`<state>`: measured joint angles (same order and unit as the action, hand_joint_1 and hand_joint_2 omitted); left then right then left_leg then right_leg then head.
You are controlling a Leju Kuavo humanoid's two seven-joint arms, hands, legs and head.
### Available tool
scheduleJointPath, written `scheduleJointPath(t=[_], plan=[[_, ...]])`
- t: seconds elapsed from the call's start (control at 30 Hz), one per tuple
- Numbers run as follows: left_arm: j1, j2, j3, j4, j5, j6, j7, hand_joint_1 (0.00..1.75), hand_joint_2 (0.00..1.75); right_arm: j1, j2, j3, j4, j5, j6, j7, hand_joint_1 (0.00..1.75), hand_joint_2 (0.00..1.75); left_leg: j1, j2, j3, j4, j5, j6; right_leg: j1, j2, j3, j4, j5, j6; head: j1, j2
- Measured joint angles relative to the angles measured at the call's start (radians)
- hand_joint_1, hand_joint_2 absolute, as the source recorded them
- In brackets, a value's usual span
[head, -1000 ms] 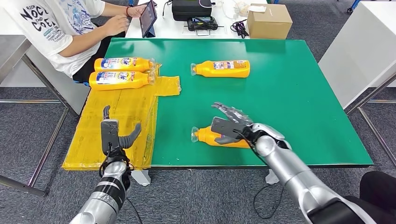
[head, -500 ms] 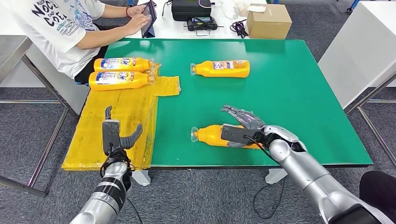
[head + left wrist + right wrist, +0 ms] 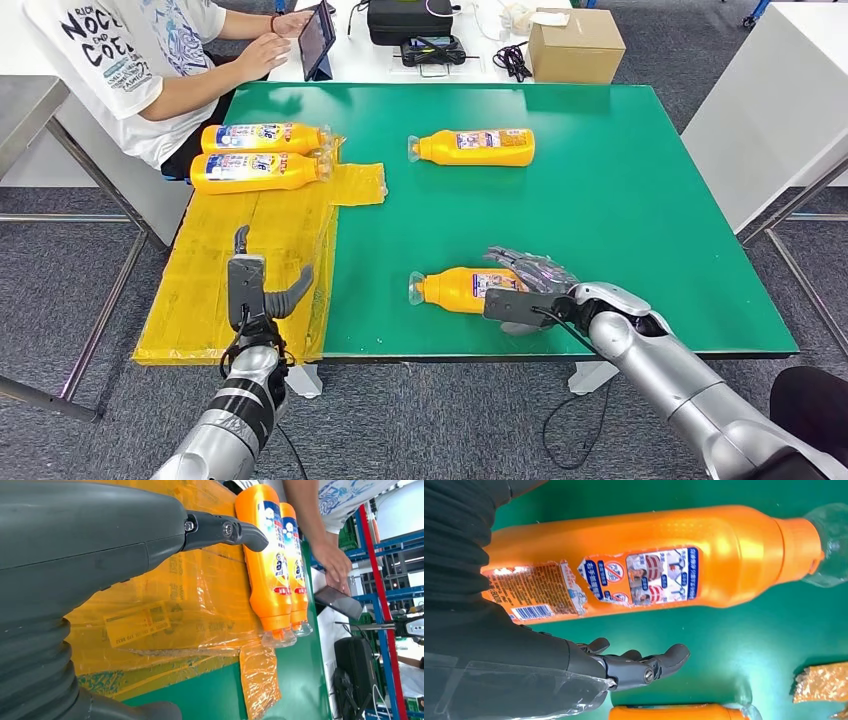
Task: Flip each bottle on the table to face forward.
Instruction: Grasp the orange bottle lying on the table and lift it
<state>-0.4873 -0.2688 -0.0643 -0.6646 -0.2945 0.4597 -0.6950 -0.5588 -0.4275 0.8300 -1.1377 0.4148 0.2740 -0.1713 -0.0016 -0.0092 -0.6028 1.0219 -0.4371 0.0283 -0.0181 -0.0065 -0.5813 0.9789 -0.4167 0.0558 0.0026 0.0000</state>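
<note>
My right hand (image 3: 527,285) is down by the near bottle (image 3: 462,289), the orange one that lies on its side close to my edge of the green table (image 3: 620,200). The bottle's long way runs across me, side to side, with its clear cap pointing to my left and its fat end under my hand. My fingers (image 3: 520,262) reach over the fat end and my thumb sits on the near side, so the hand is cupped around it, but I cannot tell if I am really squeezing it. In my right wrist view the label (image 3: 644,577) faces up. My left hand (image 3: 255,285) is spread wide with nothing in it, over the yellow plastic sheet (image 3: 250,240), well apart from this bottle. So my right hand is the close one, and I think it should roll the bottle around its long way.
</note>
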Motion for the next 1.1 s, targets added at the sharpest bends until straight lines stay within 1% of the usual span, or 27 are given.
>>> scheduleJointPath(t=[0.33,0.5,0.67,0.8,1.1], plan=[[-0.005,0.000,-0.002,0.005,0.000,-0.001,0.000,0.00,1.75,0.000,-0.014,0.020,-0.002,-0.001,0.003,0.009,0.00,1.75,0.000,0.000,0.000,0.000,0.000,0.000,0.000,0.000,0.000,0.000,0.000,0.000,0.000,0.000],[-0.005,0.000,-0.008,0.011,0.003,-0.002,0.002,0.00,1.75,0.002,-0.039,0.031,-0.013,0.018,-0.005,0.056,0.00,1.75,0.000,0.000,0.000,0.000,0.000,0.000,0.000,0.000,0.000,0.000,0.000,0.000,0.000,0.000],[-0.003,0.000,-0.014,0.016,0.005,-0.005,0.008,0.00,1.75,0.018,-0.057,0.038,-0.019,0.094,-0.069,0.134,0.00,1.75,0.000,0.000,0.000,0.000,0.000,0.000,0.000,0.000,0.000,0.000,0.000,0.000,0.000,0.000],[-0.001,0.000,-0.023,0.016,0.004,-0.012,0.017,0.00,1.75,0.040,-0.051,0.036,-0.012,0.176,-0.123,0.187,0.00,1.75,0.000,0.000,0.000,0.000,0.000,0.000,0.000,0.000,0.000,0.000,0.000,0.000,0.000,0.000],[0.004,0.000,-0.032,0.016,0.000,-0.017,0.024,0.00,1.75,0.083,-0.006,-0.004,0.033,0.276,-0.167,0.208,0.00,1.75,0.000,0.000,0.000,0.000,0.000,0.000,0.000,0.000,0.000,0.000,0.000,0.000,0.000,0.000]])
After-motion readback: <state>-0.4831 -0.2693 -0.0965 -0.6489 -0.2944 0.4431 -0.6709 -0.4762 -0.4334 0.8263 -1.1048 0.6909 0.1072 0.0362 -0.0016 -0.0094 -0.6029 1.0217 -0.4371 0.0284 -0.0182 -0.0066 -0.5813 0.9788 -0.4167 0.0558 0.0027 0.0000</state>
